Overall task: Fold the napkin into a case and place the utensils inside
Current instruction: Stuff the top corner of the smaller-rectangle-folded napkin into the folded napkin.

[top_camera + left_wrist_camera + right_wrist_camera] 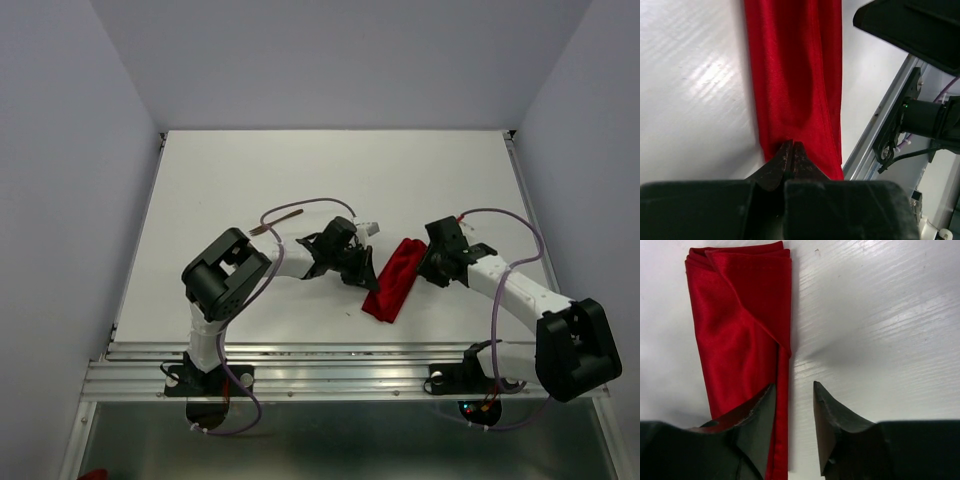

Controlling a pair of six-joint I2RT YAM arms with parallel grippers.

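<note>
1. The napkin (pixel 393 283), folded into a narrow red strip, lies on the bench (pixel 230 170) between the two hands
2. The left hand (pixel 791 156) is pressed together, its tips at the strip's end nearest to it; whether a layer is caught between them I cannot tell
3. The right hand (pixel 794 402) is spread, one finger over the strip's long edge, the other over bare bench just beside it
4. If cloth is snagged in the left hand, lifting could drag the folds open
5. The right finger lying over the edge could skew the strip when it moves off
6. One dark utensil (pixel 278 222) lies well behind the left hand; a careless reach could knock it away
</note>
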